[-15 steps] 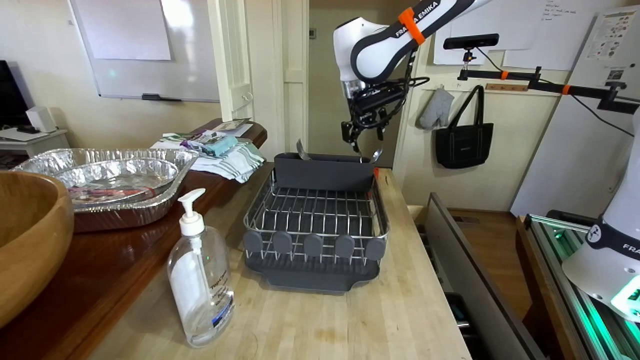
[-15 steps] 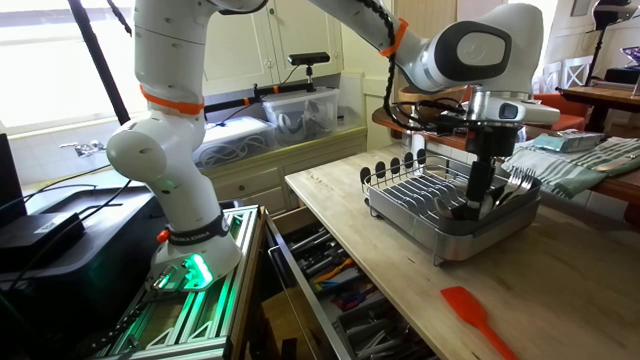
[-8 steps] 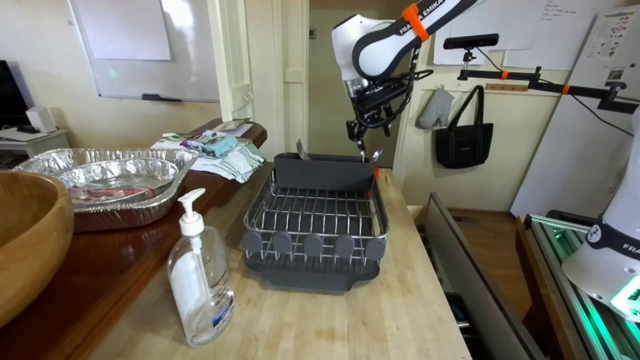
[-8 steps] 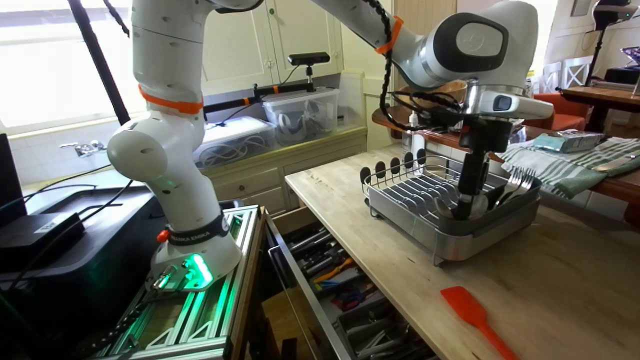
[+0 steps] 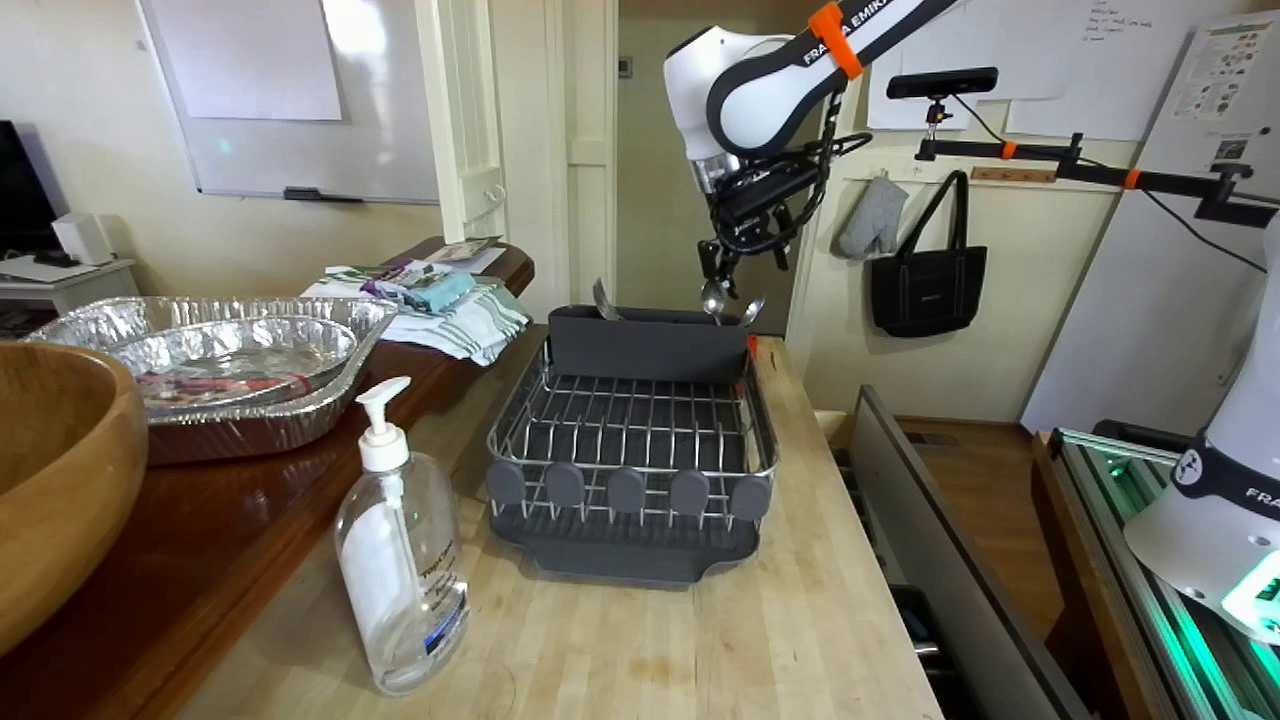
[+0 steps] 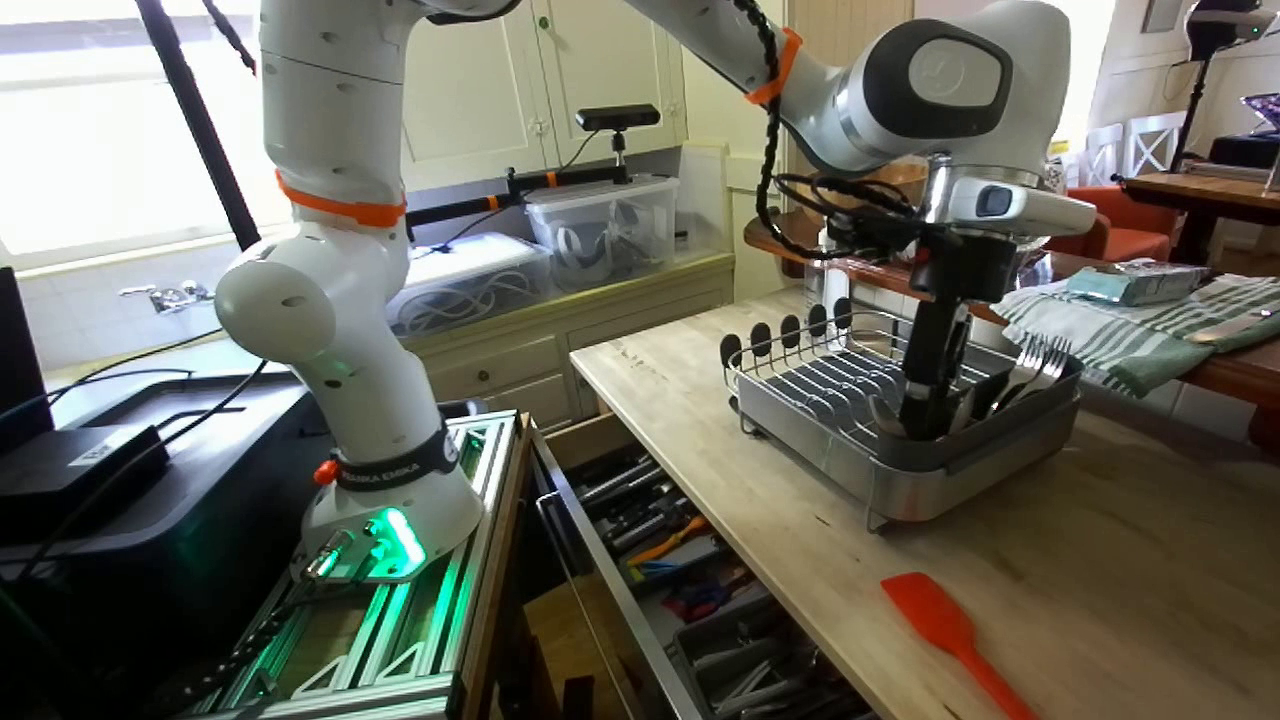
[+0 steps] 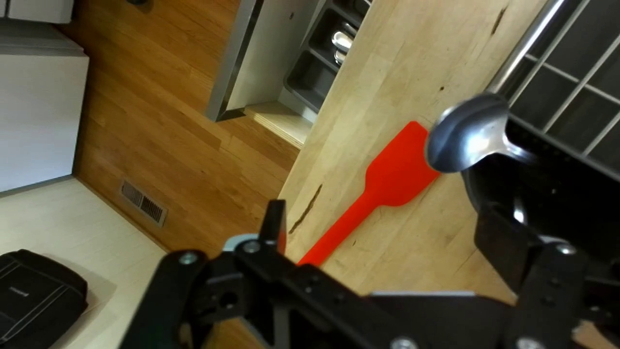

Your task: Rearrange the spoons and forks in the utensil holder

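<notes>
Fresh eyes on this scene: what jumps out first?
Probably the red spatula, the loudest colour, lying on the pale wooden counter. Next, the big white robot arm arching over the counter, its gripper, jaws apart, close to the dark grey utensil holder. In the wrist view, the shiny spoon likely catches the eye too, its bowl sticking up out of that holder.

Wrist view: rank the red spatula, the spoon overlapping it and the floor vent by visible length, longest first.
1. Red spatula, handle end hidden.
2. Spoon, mostly its bowl showing; nearness to the camera probably enlarges it.
3. Floor vent, clearly shortest.
</notes>
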Robot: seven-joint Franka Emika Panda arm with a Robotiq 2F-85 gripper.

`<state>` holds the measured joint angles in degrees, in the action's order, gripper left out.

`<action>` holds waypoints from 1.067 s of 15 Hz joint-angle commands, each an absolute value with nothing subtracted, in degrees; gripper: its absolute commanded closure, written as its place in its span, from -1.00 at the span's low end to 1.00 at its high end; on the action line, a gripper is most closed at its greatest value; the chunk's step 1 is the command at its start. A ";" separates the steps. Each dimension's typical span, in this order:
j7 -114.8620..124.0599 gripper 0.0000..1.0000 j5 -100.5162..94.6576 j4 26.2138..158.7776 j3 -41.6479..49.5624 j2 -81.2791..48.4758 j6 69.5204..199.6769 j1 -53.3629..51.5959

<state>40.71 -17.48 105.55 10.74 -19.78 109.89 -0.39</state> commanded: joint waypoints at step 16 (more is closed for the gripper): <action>42.97 -1.00 -14.56 107.20 9.53 -18.17 120.93 0.77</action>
